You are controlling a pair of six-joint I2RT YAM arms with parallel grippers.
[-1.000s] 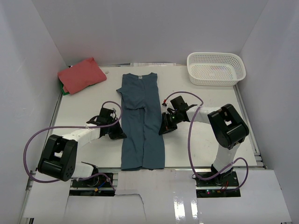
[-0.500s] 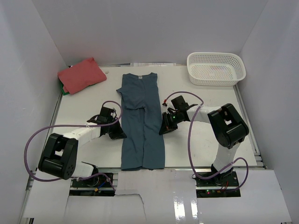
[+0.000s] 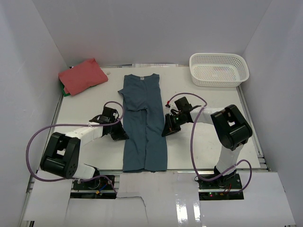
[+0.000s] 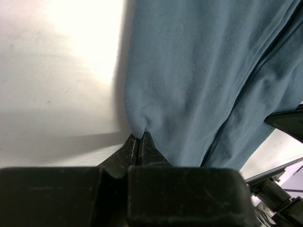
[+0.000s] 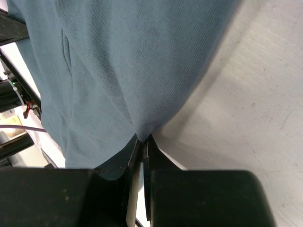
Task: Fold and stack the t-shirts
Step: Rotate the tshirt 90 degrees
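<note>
The dark teal t-shirt lies in the middle of the table, folded lengthwise into a long narrow strip with its neck at the far end. My left gripper is shut on its left edge about halfway along. In the left wrist view the gripper pinches a small peak of the teal t-shirt. My right gripper is shut on the opposite edge, and in the right wrist view it nips the teal t-shirt the same way. The coral-red t-shirt sits folded at the back left.
A white lattice basket stands at the back right. Something green peeks out from under the coral-red shirt. White walls close in the table on three sides. Purple cables loop from both arms.
The left arm has shifted slightly toward the far side with its hold on the shirt edge. The right arm and the shirt look nearly the same.
</note>
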